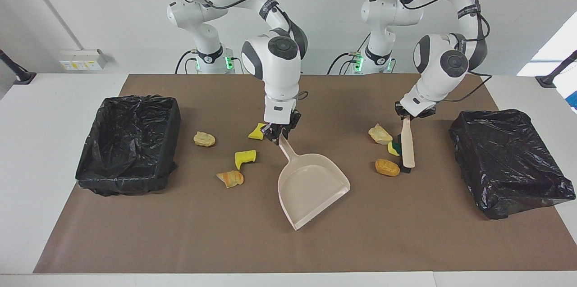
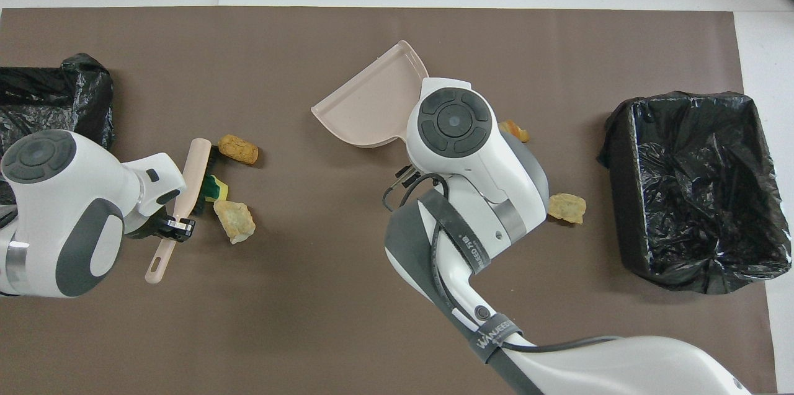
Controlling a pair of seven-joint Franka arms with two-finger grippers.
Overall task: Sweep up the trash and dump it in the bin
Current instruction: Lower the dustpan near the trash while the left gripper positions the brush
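My left fingers [image 1: 404, 118] are closed on the handle of the beige hand brush [image 1: 408, 148], whose bristles stand on the brown paper of the worktop [image 1: 405, 242]. Just beside them lie three pieces of trash: a green-topped sponge piece [image 1: 395, 148] touching the brush, a pale bread lump [image 1: 379, 134] and a brown bread lump [image 1: 387, 167]. My right fingers [image 1: 278, 134] are closed on the handle of the beige dustpan [image 1: 311, 190], whose mouth is turned toward the left arm's end. Four more scraps lie toward the right arm's end: two yellow sponge pieces [image 1: 245, 157], a croissant piece [image 1: 230, 179] and a pale lump [image 1: 204, 138].

I think the step is to sweep the three scraps into the pan. To do it well, I should keep the pan's lip flat on the paper, and push with the bristles low, so the round lump does not roll away. Both black-lined bins [image 1: 128, 143] wait at the two ends.
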